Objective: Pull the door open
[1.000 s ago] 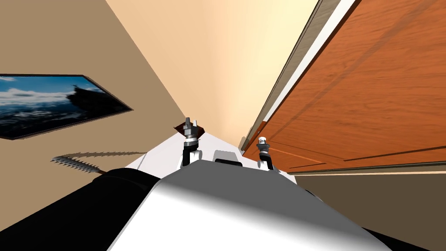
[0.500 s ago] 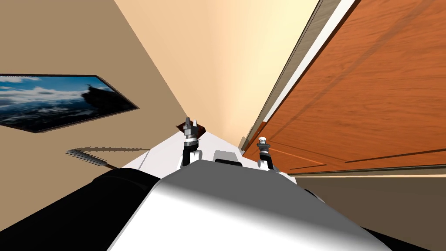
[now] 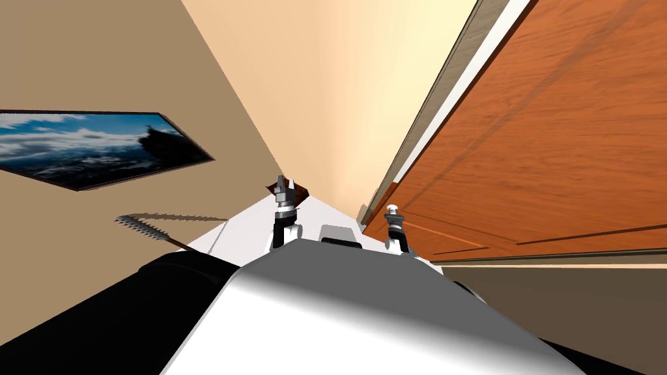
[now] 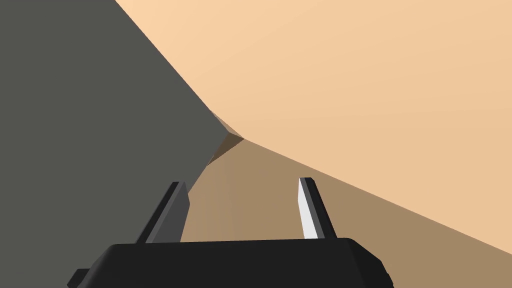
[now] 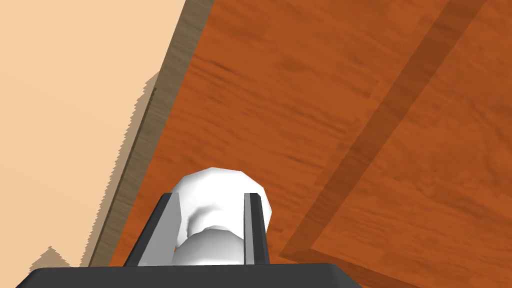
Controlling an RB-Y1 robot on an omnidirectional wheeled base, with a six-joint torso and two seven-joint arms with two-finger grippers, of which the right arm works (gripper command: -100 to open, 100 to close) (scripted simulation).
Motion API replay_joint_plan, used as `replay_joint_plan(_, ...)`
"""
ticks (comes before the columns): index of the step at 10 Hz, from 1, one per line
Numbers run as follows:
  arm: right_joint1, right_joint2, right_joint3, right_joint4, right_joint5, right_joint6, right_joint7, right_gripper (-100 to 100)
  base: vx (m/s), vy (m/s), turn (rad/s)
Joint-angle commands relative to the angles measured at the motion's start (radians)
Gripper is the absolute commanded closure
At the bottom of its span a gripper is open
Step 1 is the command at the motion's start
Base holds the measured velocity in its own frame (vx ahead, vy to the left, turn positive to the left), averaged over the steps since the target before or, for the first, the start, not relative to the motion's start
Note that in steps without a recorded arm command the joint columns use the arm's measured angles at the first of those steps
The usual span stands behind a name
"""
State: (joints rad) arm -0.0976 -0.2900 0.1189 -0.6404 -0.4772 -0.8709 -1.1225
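The reddish-brown wooden door (image 3: 553,143) stood close on the robot's right, its grained face slanting away in the head view with the tilt that the whole scene shared. Shallow panel grooves ran across that face, and in the right wrist view one darker recessed band passed just beside the handle. The handle was a white round knob (image 5: 222,200), set on the door's face near the edge that met the grey-brown frame (image 5: 145,160). The right gripper (image 5: 211,196) was clamped on that knob. Its two fingers (image 5: 254,225) stood much narrower than their open spread and pressed the knob's sides. The rounded head bulged past the fingertips toward the wood, and a narrower neck lay between the blades. In the head view the same gripper appeared small, right against the lower part of the door. Beyond the frame lay a cream wall (image 3: 339,97). Whether the door had left its frame could not be told. The left gripper (image 4: 242,182) was held forward on the robot's left, well apart from the door, and its fingers (image 4: 309,210) stood wide apart, gripping nothing. A framed picture (image 3: 98,146) of sky and clouds hung on a tan wall (image 3: 98,52) far to the left.
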Motion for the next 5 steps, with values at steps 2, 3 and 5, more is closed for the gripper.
replay_joint_plan(2, 0.013, 0.009, 0.014, 0.001, -0.023, 0.015, -0.080, 100, -0.055, -0.036, 0.072)
replay_joint_plan(3, 0.013, 0.009, 0.014, 0.001, -0.023, 0.015, -0.080, 100, -0.035, -0.024, 0.033)
replay_joint_plan(5, 0.012, 0.009, 0.019, 0.001, -0.040, 0.017, -0.128, 100, -0.037, -0.011, 0.048)
